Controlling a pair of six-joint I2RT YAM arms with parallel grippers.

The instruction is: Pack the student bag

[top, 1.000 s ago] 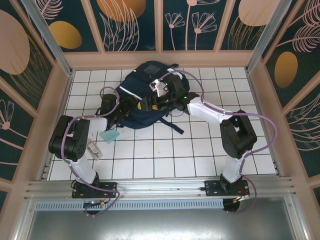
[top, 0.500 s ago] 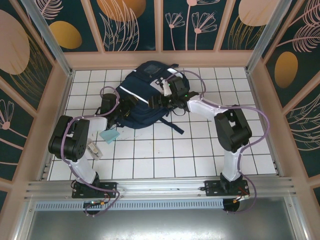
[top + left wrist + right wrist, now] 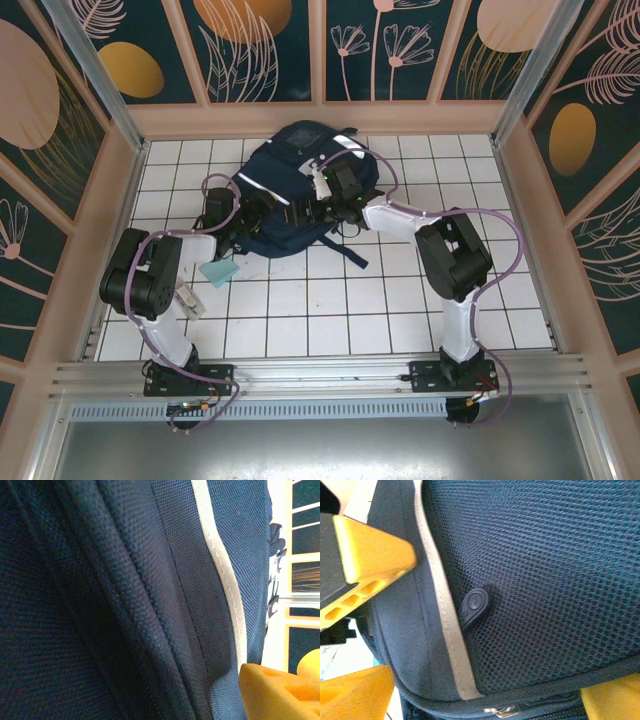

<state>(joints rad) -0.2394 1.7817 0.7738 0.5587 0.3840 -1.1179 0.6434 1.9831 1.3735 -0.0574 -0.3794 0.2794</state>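
Tiled bench (image 3: 300,300): our right tool (image 3: 400,620) has slid further onto the bag (image 3: 290,160), jaws seemingly apart astride its edge, likely seeking the zip (image 3: 496,710); left tool (image 3: 252,210), we cannot tell.

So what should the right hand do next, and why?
Probably ease the right hand toward the black zipper tab on the backpack and pinch it: its fingers stand apart, holding nothing, and the tab lies just beside them.
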